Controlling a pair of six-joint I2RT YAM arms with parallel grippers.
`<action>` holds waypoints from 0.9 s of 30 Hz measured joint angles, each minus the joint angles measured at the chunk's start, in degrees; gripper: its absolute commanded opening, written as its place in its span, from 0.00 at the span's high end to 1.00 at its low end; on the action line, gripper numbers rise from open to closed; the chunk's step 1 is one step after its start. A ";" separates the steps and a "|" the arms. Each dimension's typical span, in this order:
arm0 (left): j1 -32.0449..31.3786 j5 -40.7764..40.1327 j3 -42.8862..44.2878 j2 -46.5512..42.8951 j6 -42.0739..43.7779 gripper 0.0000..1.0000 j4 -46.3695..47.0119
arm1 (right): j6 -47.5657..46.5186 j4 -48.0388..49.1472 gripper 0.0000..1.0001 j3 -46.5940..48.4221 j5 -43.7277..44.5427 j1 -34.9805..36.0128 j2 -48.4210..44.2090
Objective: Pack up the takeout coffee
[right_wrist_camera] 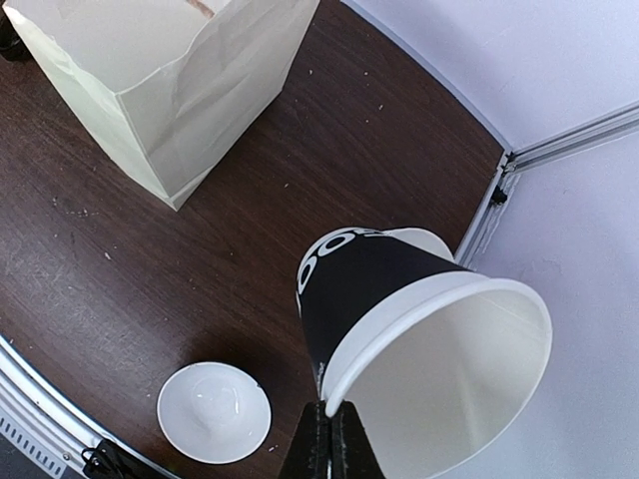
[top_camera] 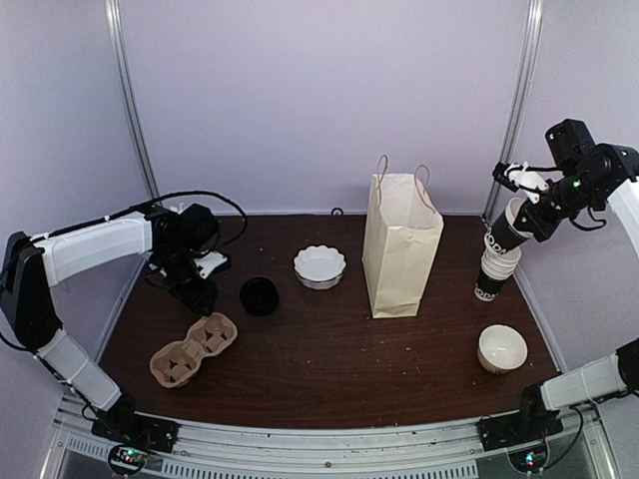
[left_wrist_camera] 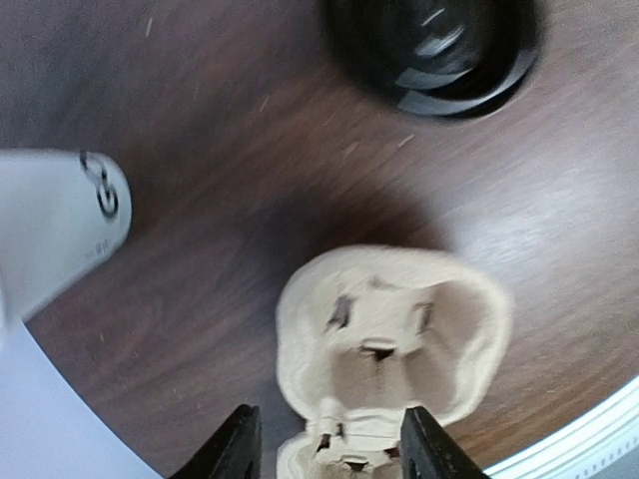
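Right claw (right_wrist_camera: pixel 327 424): pinched tight on the rim of a white paper cup with a black printed lower band (right_wrist_camera: pixel 399 299), which is tilted and has no lid.
Cup position: at the far right of the dark wooden table (top_camera: pixel 329 369), atop a stack of matching cups (top_camera: pixel 489 279); whether it is free of the stack is unclear.
Left claw (left_wrist_camera: pixel 329 414): jaws partway apart, gripping nothing, over a tan pulp cup carrier (top_camera: pixel 193 349).
Round black plastic lid (top_camera: pixel 260 295): on the table beside the left claw.
Cream paper bag with handles (top_camera: pixel 399 249): upright, right of centre.
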 measured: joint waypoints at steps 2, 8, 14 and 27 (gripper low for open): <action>-2.08 1.33 3.23 -0.35 0.48 0.49 -0.33 | 0.00 0.00 1.00 2.36 -0.02 0.00 0.74; -8.63 6.32 12.46 -0.59 1.60 0.50 3.21 | -0.61 -0.31 1.00 10.67 -3.34 0.17 1.40; -11.23 8.85 15.69 -0.42 1.99 0.49 10.16 | -6.36 -5.33 1.00 9.92 -7.52 5.42 -1.16; -11.28 9.16 16.17 0.81 1.99 0.49 16.87 | -12.48 -12.76 1.00 -9.07 -8.04 20.65 -4.20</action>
